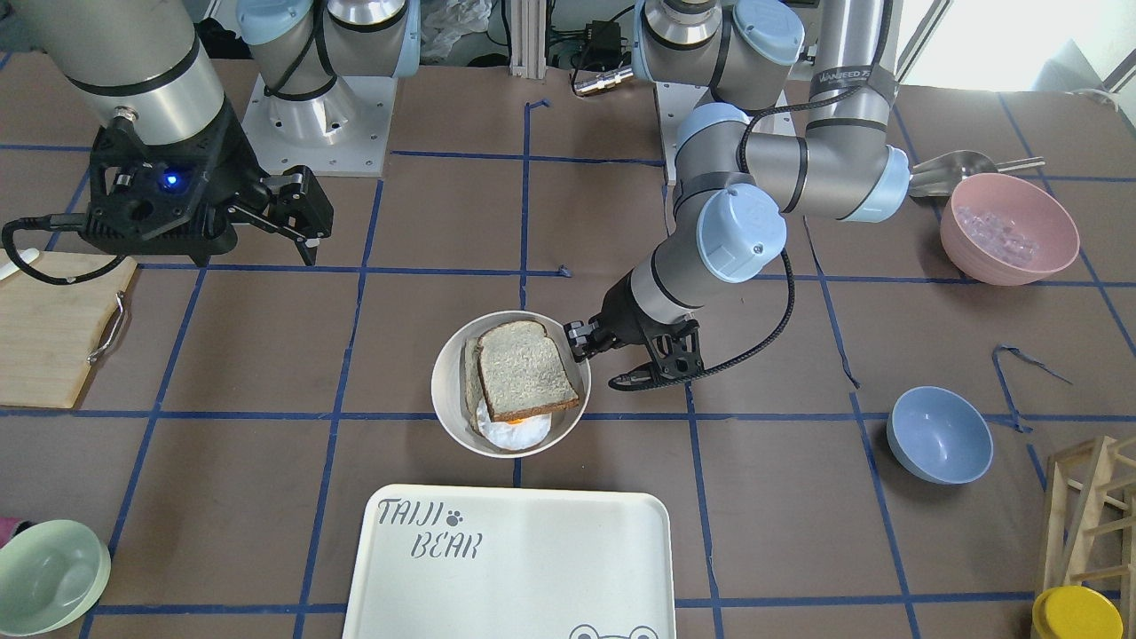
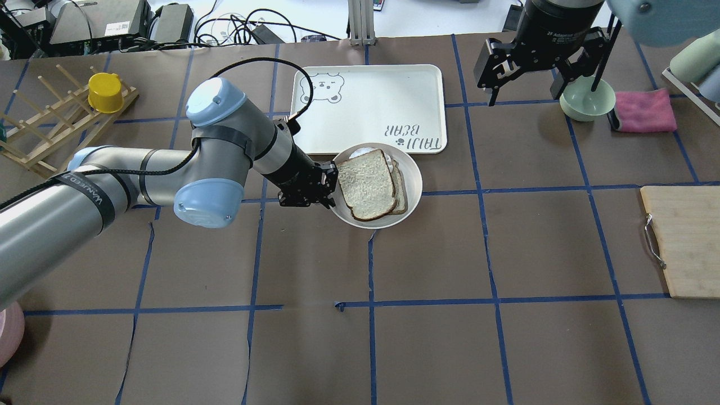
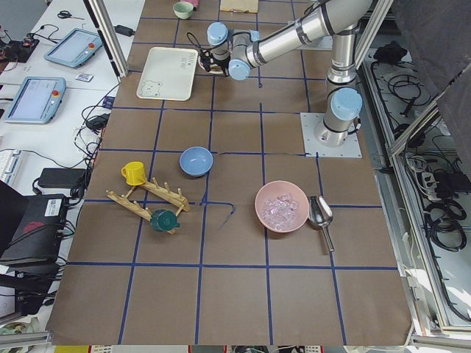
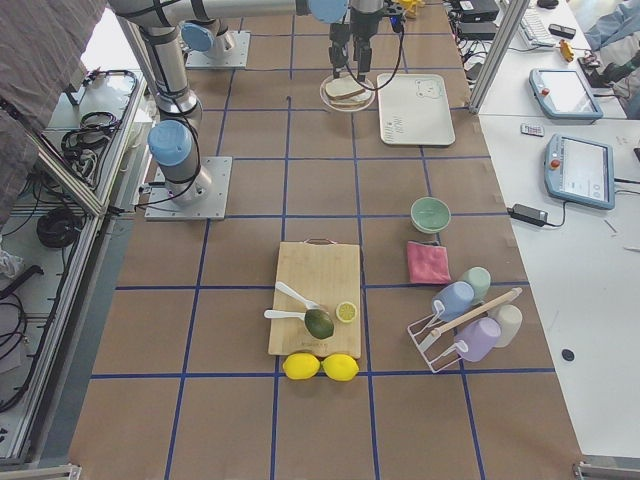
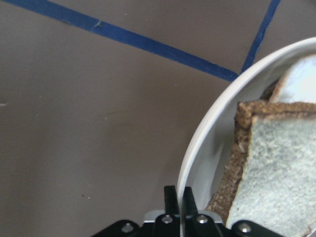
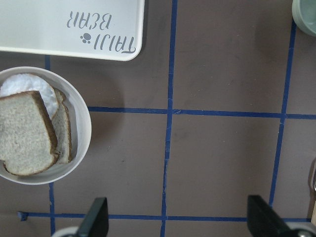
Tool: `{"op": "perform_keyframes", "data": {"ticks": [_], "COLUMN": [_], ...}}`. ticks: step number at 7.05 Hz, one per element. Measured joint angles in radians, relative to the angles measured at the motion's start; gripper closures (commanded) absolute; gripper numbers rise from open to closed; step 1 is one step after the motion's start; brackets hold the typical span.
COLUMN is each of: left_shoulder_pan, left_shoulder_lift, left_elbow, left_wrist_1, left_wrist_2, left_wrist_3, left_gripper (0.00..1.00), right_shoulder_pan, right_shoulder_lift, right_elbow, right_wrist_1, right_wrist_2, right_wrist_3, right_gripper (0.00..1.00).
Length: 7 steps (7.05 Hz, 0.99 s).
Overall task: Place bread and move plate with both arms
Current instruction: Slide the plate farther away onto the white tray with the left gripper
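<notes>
Left gripper (image 5: 178,193) pinches plate (image 2: 413,185) rim | bread (image 2: 365,184) grey-brown, dark crust | right gripper (image 6: 178,217) wide

We see a desk (image 2: 427,337) covered in dull brown paper with blue tape lines. The plate (image 1: 448,390) looks smooth and a little glossy. The bread (image 1: 524,373) on it is rough and spongy, with a crumbly dark crust. The left arm (image 2: 157,188) is shiny silver metal with smooth blue caps, and the left gripper (image 5: 179,191) is dull black. The cutting board (image 2: 686,242) is pale wood with a metal handle. The pink cloth (image 2: 644,111) looks soft.
</notes>
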Motion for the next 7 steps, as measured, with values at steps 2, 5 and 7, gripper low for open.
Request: {"op": "perform_keyframes", "data": {"ticks": [2,5,7], "left_shoulder_pan": [0.012,0.015,0.015], "left_shoulder_lift": [-0.081,-0.248,-0.356], "left_elbow": [0.211,0.425,0.552], "left_wrist_1": [-0.142,-0.182,-0.182], "left_wrist_2": [0.006,0.007,0.001], "left_wrist_3": [0.026,0.112,0.124], "left_gripper": [1.00,1.00,1.00], "right_shoulder_pan": [0.001,0.002,-0.001], "right_shoulder_lift": [0.000,0.000,0.000], "right_elbow": [0.001,0.001,0.001], "right_wrist_1": [0.000,-0.001,-0.002], "right_wrist_2": [-0.001,-0.007,-0.008], "right_wrist_3": [0.000,0.000,0.000], "right_gripper": [0.00,0.00,0.00]}}
